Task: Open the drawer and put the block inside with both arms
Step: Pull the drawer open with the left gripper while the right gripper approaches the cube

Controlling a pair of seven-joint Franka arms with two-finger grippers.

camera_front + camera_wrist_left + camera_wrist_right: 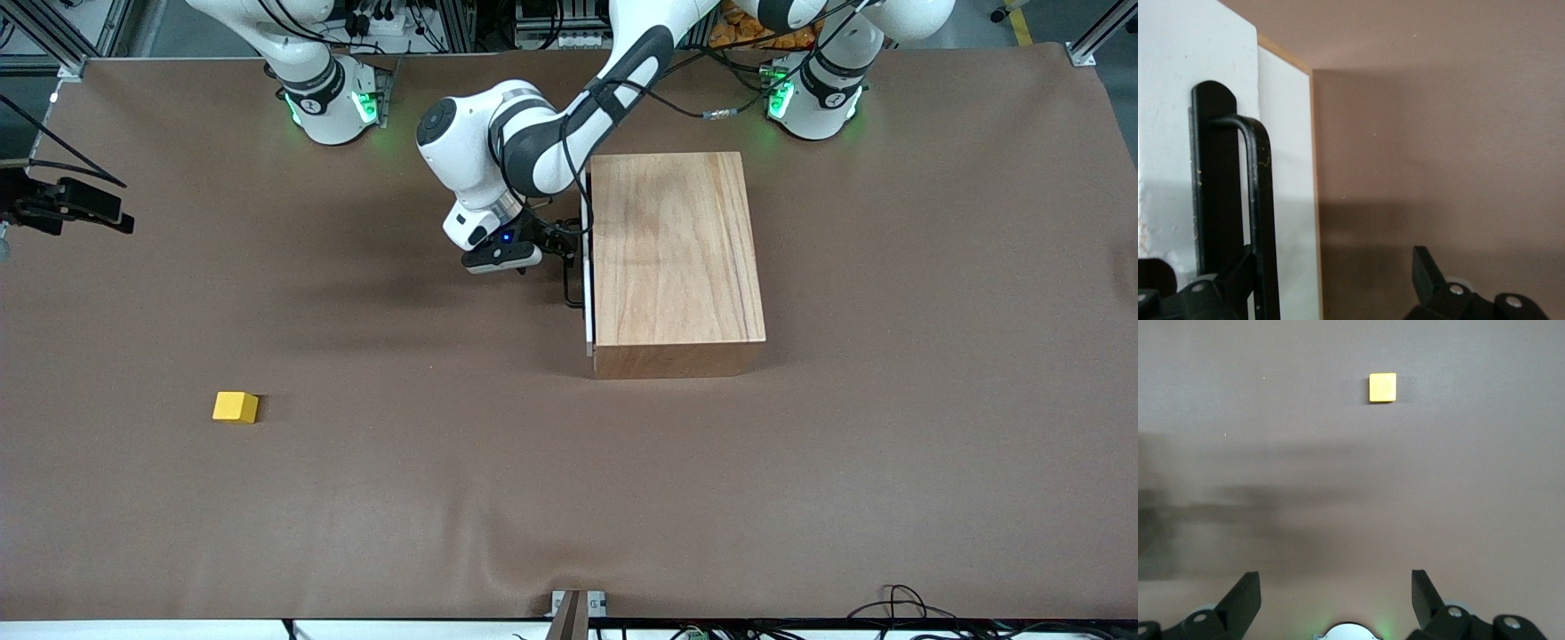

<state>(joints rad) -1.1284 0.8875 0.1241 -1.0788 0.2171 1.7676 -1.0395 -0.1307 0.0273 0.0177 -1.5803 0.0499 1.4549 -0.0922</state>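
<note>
Left gripper at the drawer handle, block alone on the brown counter point(800, 498).

The large plain wooden box point(674, 253) held its white-fronted drawer point(587, 267) closed; the left gripper point(569, 244) had fingers point(1431, 273) apart around the thin black handle point(1258, 200). The right gripper point(1335, 590), fingers apart, hung over the counter well to the side of the small yellow block point(236, 407), which lay well apart from the box toward the right arm's end.

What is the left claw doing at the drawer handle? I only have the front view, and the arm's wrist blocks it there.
Observer: The left claw is open, with the black drawer handle between its fingers, close against one and not clamped.
Operator: And the right claw? I can't make it out here.
Observer: The right claw is open over the bare brown table cover, holding nothing.
Operator: Does it see the block?
Observer: Yes, the right wrist view shows the yellow block lying on the cover, well apart from the claw.
</note>
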